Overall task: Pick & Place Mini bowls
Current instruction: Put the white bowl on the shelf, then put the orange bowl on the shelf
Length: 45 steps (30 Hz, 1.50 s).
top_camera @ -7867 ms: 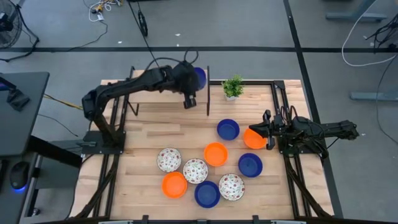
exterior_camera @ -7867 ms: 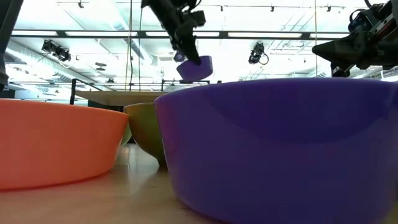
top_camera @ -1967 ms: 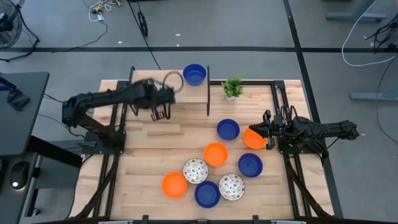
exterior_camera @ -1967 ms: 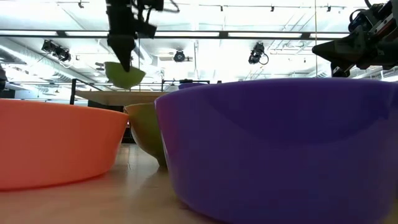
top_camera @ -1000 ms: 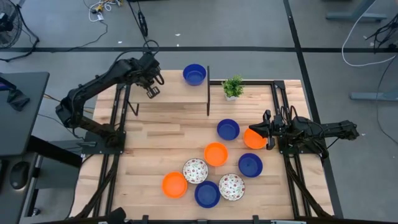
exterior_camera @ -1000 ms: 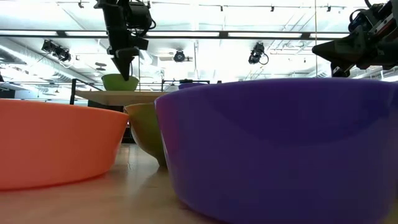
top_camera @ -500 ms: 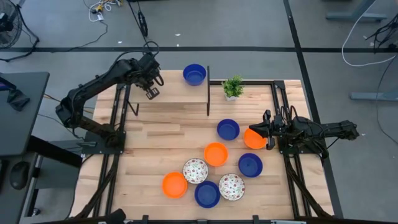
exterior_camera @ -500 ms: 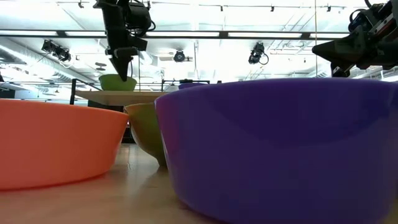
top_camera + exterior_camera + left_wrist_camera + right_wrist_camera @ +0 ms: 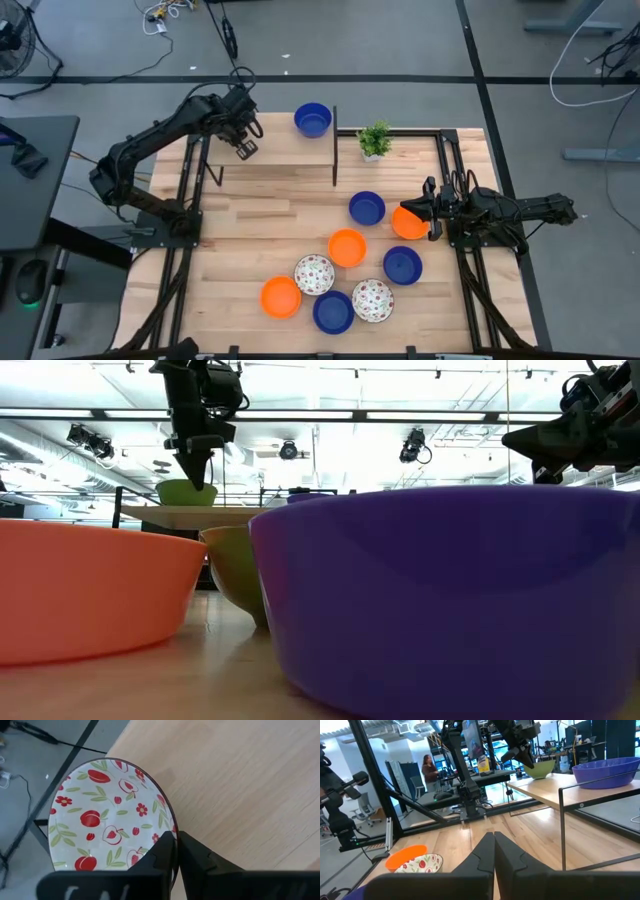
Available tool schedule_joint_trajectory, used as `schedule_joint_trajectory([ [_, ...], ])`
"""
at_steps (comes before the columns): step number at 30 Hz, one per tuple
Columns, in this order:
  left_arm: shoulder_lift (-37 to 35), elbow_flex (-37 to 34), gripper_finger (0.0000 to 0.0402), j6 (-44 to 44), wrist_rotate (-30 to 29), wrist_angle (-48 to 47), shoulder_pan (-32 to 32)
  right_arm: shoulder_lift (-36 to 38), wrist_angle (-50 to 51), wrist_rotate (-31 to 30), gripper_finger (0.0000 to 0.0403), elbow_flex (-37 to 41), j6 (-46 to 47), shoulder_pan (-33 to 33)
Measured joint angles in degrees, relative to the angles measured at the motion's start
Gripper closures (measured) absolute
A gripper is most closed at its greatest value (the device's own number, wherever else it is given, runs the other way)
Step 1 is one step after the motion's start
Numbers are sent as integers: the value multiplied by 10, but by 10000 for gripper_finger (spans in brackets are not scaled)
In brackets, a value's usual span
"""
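Left wrist view: a white, fruit-and-flower patterned shallow mini bowl [image 9: 112,817] is being set on the raised light-wood shelf [image 9: 280,150], its rim pinched between the left gripper [image 9: 175,851] fingers.

Seen from above, the left gripper [image 9: 243,146] is at 10 o'clock on the shelf, well apart from a solid blue round bowl [image 9: 313,119] at 12 o'clock. Release seems the step in hand; next, the fingers must be parted and the arm lifted clear without dragging the rim. Remaining bowls are clustered from centre toward 6 o'clock. The right gripper [image 9: 432,208] waits at 3 o'clock beside an orange bowl [image 9: 406,222], fingers together.
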<state>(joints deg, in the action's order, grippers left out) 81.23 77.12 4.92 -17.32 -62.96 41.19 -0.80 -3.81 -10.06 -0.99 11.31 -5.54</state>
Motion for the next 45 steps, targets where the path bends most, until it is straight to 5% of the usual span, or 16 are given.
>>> schedule_joint_trajectory([
  [9, 0, 0, 363, -14, 0, -7, 0, 0, 0, 0, 397, 0, 0, 0],
  [24, -2, 0, 226, -19, 1, -8, 0, 0, 0, 0, 397, 0, 0, 0],
  [32, -59, 25, 198, -59, 52, 9, -24, 0, 0, 0, 397, 0, 0, 0],
  [39, -162, -11, 210, -92, 188, 131, -145, 0, 0, 0, 397, 0, 0, 0],
  [45, -197, -119, 225, -102, 186, 243, -346, 0, 0, 0, 397, 0, 0, 0],
])
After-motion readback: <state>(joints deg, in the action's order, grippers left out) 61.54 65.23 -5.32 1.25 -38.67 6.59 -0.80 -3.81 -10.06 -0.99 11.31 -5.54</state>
